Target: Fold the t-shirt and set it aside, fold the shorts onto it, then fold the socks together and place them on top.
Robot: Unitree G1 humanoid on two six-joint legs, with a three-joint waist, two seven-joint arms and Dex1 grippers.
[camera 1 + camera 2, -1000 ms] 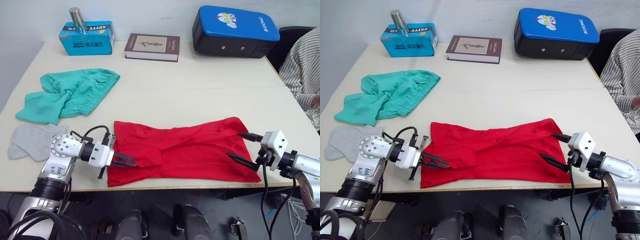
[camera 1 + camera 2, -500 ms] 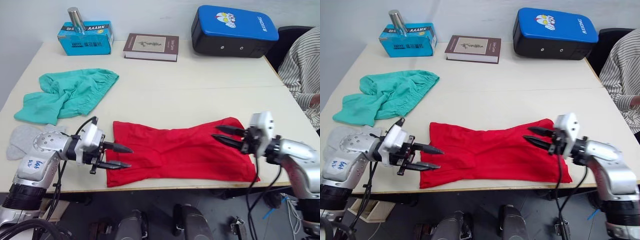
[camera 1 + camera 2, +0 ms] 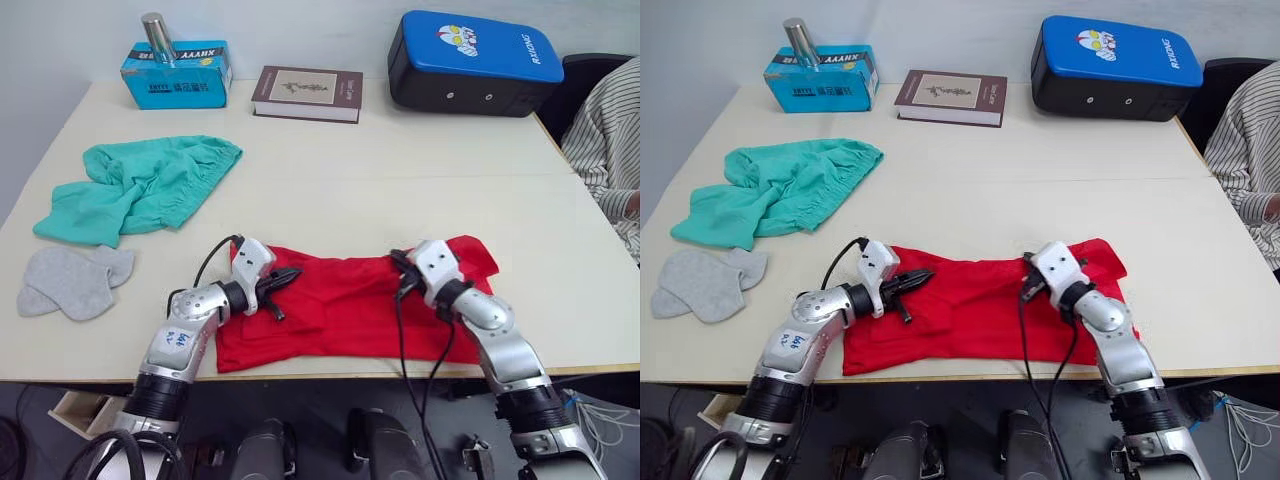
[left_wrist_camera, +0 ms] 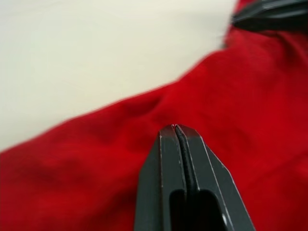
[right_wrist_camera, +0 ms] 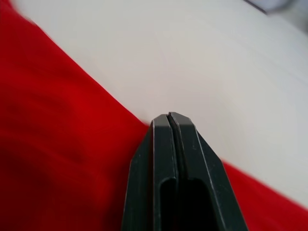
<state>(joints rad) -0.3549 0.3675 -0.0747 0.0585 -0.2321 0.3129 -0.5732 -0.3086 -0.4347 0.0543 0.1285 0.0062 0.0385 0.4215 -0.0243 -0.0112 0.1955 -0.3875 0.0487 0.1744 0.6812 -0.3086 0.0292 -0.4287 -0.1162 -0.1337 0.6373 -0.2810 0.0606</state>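
**Pinching over the red shirt, both grippers closed**

Lying flat along the near edge of the table, the shirt stretches from left to right in a long, rumpled band. Both arms reach in over it from the near side. The left gripper sits above the shirt's far left part, its black fingers pointing right; in the left wrist view the two fingers are pressed together with no gap, red cloth beneath and beyond them. Whether any cloth is caught between them cannot be told. The right gripper is over the shirt's far edge toward the right end, and in the right wrist view its fingers are likewise pressed tight, tips at the line where red cloth meets bare table. Again, cloth between them cannot be made out.

The shorts lie crumpled on the left part of the table, well apart from the shirt. The socks rest one across the other nearer the left front edge, just below the shorts.

Along the far edge stand a blue box with a metal can on it, a book and a black case with a blue lid. A person's striped sleeve shows at the right edge.
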